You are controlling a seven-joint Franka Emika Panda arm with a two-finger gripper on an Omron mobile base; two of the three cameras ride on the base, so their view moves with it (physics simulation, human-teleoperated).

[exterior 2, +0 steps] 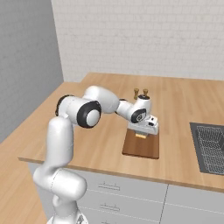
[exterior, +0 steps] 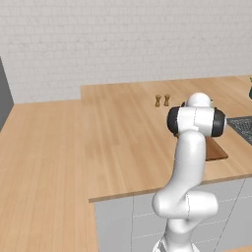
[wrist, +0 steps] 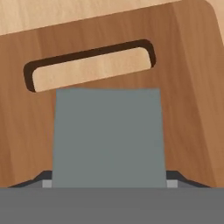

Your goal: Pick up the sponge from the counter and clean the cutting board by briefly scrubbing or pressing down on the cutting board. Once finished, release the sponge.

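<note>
Grey-green sponge [wrist: 108,135], reddish-brown cutting board [wrist: 188,87]

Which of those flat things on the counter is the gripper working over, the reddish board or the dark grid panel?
The reddish-brown cutting board: the gripper holds the sponge right above it; the grid panel lies apart.

So the bench [exterior 2: 183,109] is a big light-wood plank top with grey cabinet fronts underneath, running along a white brick wall. Sitting flat on it is the cutting board [exterior 2: 141,146], reddish-brown and clearly darker than the top, near the front edge; from the hand camera you can see its slot handle [wrist: 89,65] with the pale bench wood showing through. Further back, two small brown shakers [exterior 2: 140,92] stand upright just beside each other, well apart from the board. Off to the right a dark grey grid-patterned panel [exterior 2: 210,146] is set into the bench, well apart from the board too.
</note>
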